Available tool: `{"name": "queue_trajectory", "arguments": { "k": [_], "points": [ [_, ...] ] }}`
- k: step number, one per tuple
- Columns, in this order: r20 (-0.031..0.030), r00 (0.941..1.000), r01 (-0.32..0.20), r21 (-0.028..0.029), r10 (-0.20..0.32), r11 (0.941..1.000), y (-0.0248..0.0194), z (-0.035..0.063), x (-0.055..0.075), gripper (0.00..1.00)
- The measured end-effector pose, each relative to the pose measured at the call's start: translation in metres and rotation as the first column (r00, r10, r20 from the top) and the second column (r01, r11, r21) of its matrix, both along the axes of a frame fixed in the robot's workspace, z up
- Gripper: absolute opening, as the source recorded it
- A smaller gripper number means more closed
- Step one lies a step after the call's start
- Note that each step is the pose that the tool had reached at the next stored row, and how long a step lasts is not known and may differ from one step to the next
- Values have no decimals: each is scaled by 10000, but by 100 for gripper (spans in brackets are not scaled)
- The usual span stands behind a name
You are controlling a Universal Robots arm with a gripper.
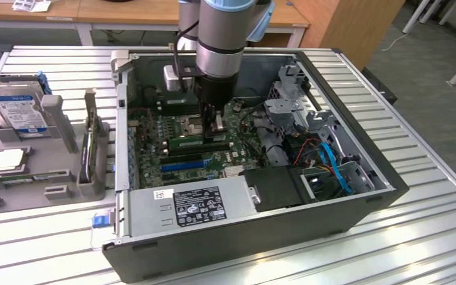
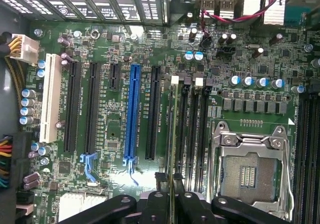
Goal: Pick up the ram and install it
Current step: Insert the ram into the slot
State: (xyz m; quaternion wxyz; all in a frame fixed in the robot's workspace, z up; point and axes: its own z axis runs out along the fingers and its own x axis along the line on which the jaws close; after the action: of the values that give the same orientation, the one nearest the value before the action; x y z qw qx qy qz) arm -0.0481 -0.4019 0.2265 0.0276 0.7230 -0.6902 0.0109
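Ram (image 2: 172,134) is seen edge-on and upright, clamped between the fingers (image 2: 160,186), which are closed on its two faces at one end. It is lined up along a memory slot near the socket (image 2: 248,176), with empty black slots lying between it and the socket; a white latch (image 2: 175,79) is seen at its other end. Whether it is seated in the slot or held just above it cannot be told. The socket's contact field is exposed within a metal frame. On the side of the ram away from the socket, a blue slot (image 2: 134,114) and black expansion slots are ranged parallel to it, and a white slot (image 2: 50,99) farther off. In the exterior view the arm (image 1: 216,53) is seen reaching straight down into the case (image 1: 252,252) beside the socket. A labelled power supply (image 1: 188,205) is set against the case wall, well apart from the socket. Outside the case, to the exterior view's left of the socket, a hard drive (image 1: 18,110) is stood in a grey fixture (image 1: 57,127) on the slatted tabletop (image 1: 418,237).
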Motion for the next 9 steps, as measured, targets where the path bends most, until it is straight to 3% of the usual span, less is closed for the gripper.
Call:
{"name": "queue_trajectory", "arguments": {
  "k": [9],
  "points": [
    [0, 10000, 0, 1, 0, 10000, 0, -20, -1, 14]
  ]
}}
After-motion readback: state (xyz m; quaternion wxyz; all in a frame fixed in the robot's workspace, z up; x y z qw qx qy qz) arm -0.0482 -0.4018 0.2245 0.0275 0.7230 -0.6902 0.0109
